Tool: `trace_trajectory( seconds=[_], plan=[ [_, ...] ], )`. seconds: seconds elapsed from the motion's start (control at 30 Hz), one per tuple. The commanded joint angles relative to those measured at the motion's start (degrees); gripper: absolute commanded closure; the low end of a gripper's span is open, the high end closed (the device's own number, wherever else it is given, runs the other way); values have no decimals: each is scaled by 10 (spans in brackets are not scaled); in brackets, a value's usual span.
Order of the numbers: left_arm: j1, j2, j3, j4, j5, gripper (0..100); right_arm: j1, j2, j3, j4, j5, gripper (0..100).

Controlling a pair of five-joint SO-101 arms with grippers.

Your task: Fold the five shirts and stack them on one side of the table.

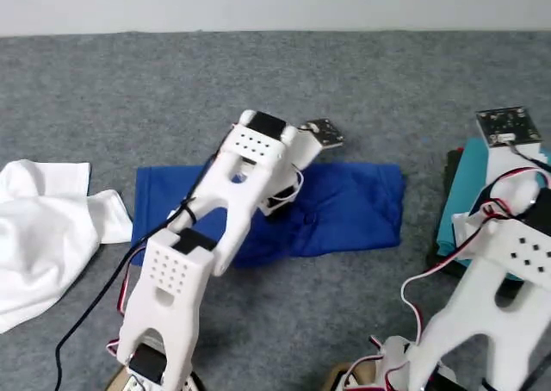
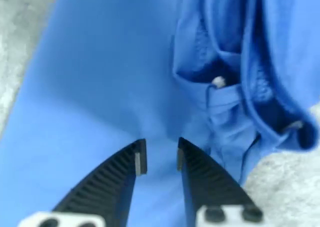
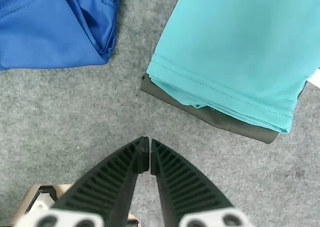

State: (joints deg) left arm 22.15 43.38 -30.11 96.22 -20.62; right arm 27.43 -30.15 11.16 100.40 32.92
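A blue shirt (image 1: 344, 206) lies partly folded in the middle of the grey table, with my left arm stretched over it. My left gripper (image 2: 160, 159) hovers just above the smooth blue cloth (image 2: 90, 87), open by a narrow gap with nothing between the fingers; the collar and a button (image 2: 217, 82) lie beside it. My right gripper (image 3: 150, 157) is shut and empty above bare table, between the blue shirt's edge (image 3: 50, 27) and a folded teal shirt (image 3: 240, 52). The teal shirt rests on a dark folded shirt (image 3: 215, 118). That stack (image 1: 461, 193) sits at the table's right side.
A crumpled white shirt (image 1: 43, 227) lies at the table's left edge. Grey table (image 1: 362, 89) stretches free behind the blue shirt. My right arm (image 1: 508, 253) stands at the front right, partly covering the stack.
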Motion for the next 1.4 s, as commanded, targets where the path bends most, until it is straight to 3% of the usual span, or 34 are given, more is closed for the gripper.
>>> trace_trajectory(
  seconds=[0.0, 0.13, 0.5, 0.87, 1.07, 1.37],
  plan=[
    [-11, -5, -29, 5, -13, 893, -7, -12, -4, 15, -2, 990],
    [1, -5, -82, 44, -14, 924, -7, -11, -4, 15, -2, 990],
    [66, 9, -109, 34, -12, 923, -7, -9, -4, 15, -4, 990],
    [-1, 87, -115, -3, -14, 923, -7, -9, -4, 15, -3, 990],
    [-12, 84, -187, 45, -11, 923, -7, -9, -4, 15, -3, 990],
    [88, -55, -103, 45, 18, 923, -7, -12, -4, 15, -2, 990]
  ],
)
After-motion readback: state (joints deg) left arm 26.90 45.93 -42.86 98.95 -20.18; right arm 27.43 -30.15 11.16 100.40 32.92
